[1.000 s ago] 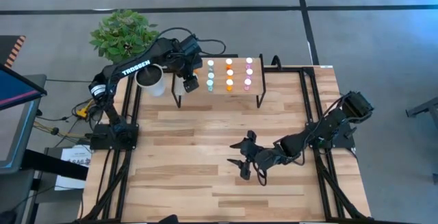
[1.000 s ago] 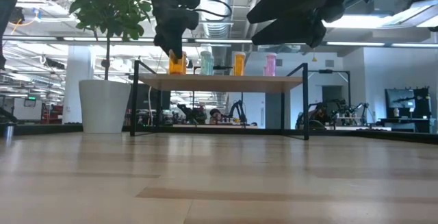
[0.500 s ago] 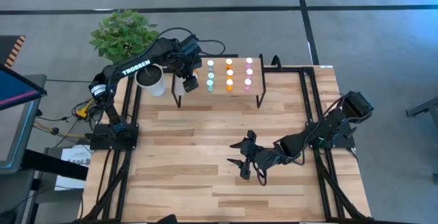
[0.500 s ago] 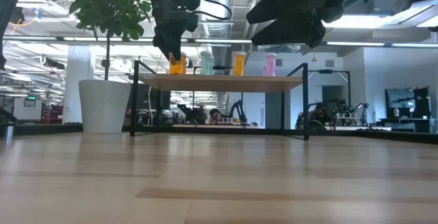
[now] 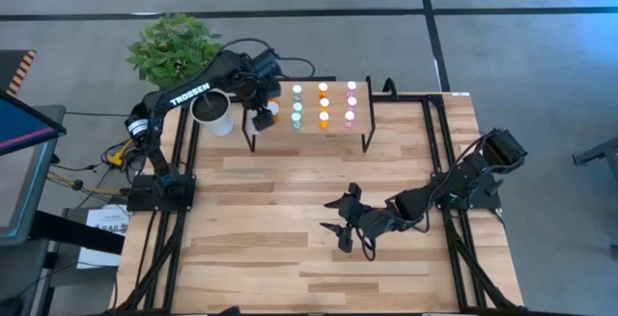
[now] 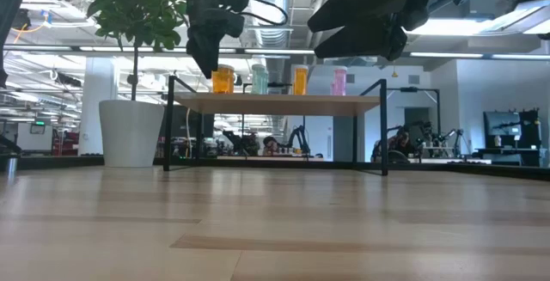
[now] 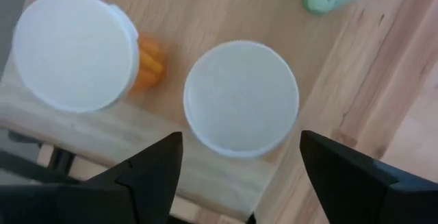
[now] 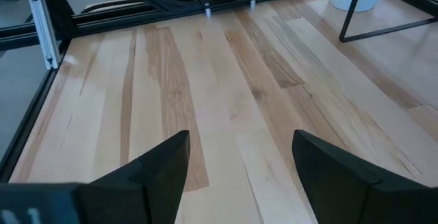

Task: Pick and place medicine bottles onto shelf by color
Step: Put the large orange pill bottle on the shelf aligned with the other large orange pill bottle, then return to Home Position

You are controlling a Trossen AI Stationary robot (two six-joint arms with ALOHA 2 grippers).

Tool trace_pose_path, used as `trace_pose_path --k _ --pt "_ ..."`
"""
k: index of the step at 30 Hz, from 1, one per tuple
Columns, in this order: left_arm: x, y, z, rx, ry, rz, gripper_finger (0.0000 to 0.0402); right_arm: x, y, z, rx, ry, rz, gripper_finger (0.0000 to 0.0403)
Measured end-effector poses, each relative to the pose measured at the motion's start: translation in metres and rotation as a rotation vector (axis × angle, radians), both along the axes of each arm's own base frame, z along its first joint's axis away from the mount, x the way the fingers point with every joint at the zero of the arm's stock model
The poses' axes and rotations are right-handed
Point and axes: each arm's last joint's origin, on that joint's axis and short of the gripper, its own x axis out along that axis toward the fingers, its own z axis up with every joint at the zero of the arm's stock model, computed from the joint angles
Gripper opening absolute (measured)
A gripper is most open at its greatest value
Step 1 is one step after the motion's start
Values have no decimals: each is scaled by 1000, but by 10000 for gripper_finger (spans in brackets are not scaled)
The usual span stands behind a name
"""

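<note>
The shelf (image 5: 311,128) stands at the table's far edge on black legs. Teal (image 5: 296,106), orange (image 5: 323,104) and pink (image 5: 351,103) bottles stand on it in columns by colour. Two wide orange bottles with white caps (image 7: 241,97) (image 7: 75,51) stand at its left end; the low view shows one (image 6: 223,79). My left gripper (image 5: 261,116) (image 7: 236,179) hovers open just above that end, its fingers either side of one cap and clear of it. My right gripper (image 5: 343,224) (image 8: 239,183) hangs open over the table's middle, holding nothing.
A white plant pot (image 5: 212,113) with a leafy plant (image 5: 174,45) stands just left of the shelf, close to my left arm. Black frame rails (image 5: 439,142) run along the table's sides. Bare tabletop (image 5: 290,190) lies between the shelf and my right gripper.
My left gripper has opened wider and shifted a little toward the table's left, coming clear of the wide orange bottle, which stays upright on the shelf's left end.
</note>
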Motion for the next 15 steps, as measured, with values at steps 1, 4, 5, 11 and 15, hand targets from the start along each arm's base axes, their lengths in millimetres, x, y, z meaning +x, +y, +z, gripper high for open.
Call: trace_pose_path --k 1,4,5,11,15 --pt "-1 -1 2 -2 5 -1 283 0 0 0 0 0 0 281" --pt "-4 -2 10 -6 13 -2 282 0 0 0 0 0 0 281" --pt "-4 -3 14 -5 12 -2 280 0 0 0 0 0 0 281" --pt "-21 -16 40 23 -36 6 245 1 -2 0 0 1 -6 281" --pt "-49 -42 70 94 -175 20 200 2 -4 0 -10 3 -4 281"
